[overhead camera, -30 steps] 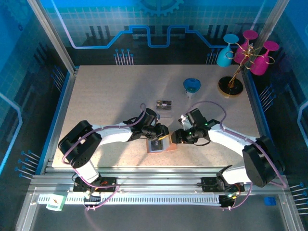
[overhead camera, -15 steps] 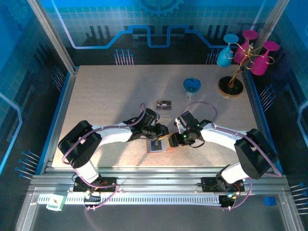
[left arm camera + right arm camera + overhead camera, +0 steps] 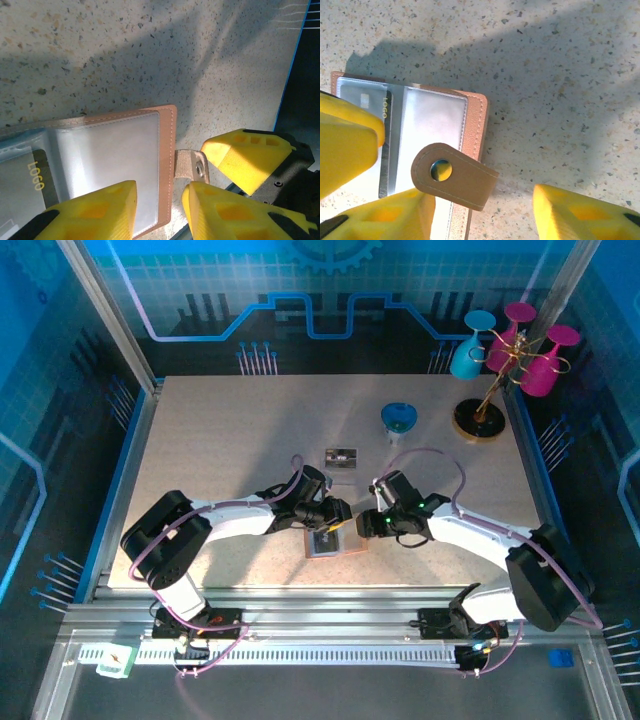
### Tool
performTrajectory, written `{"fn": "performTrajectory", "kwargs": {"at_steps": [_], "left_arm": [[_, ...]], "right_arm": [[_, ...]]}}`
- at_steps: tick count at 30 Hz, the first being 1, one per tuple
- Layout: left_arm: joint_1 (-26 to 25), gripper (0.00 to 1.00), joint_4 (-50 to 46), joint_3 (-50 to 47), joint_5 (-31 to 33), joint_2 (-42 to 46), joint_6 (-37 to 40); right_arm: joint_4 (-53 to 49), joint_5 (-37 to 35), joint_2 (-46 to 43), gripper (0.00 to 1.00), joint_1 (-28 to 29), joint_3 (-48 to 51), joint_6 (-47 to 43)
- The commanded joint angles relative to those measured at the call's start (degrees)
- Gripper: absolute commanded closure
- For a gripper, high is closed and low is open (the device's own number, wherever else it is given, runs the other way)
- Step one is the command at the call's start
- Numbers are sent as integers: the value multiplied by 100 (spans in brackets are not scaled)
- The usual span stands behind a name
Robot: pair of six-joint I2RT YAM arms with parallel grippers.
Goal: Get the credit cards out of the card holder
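card holder [image 3: 167,150]: one, one dark card [image 3: 37,175] being carried inside | left gripper [image 3: 160,210]: being held narrowly parted over its rim | right gripper [image 3: 482,215]: being held wide astride strap [image 3: 455,175]

Right arm: a second ago its gripper sat just right of the card holder [image 3: 335,540]. Half a second ago it had pushed left onto the holder's right edge, with the elbow drawn in over the desk [image 3: 220,440]. The right gripper [image 3: 366,526] has now backed off to the right again and sits a little left of where it started. The elbow is back out near the desk's right edge, and I see the purple cable loop above the wrist has swung right with it. The holder's tan right-hand panel looks narrower than a second ago, though I cannot tell by how much.
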State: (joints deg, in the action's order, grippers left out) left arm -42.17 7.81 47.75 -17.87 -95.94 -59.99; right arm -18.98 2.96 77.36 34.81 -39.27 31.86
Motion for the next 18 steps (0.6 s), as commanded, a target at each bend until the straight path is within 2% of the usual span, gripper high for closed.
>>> {"fn": "performTrajectory", "kwargs": {"at_steps": [1,9,18], "left_arm": [[-33,66,-19,15,-70,-27,57],[-30,67,54,35,-109,-107,22],[-28,68,1,-127,11,70,48]], "right_arm": [[19,-71,-47,50,-103,73,137],[173,297,27,70,-263,118,183],[403,574,-16,100,-273,279,412]]}}
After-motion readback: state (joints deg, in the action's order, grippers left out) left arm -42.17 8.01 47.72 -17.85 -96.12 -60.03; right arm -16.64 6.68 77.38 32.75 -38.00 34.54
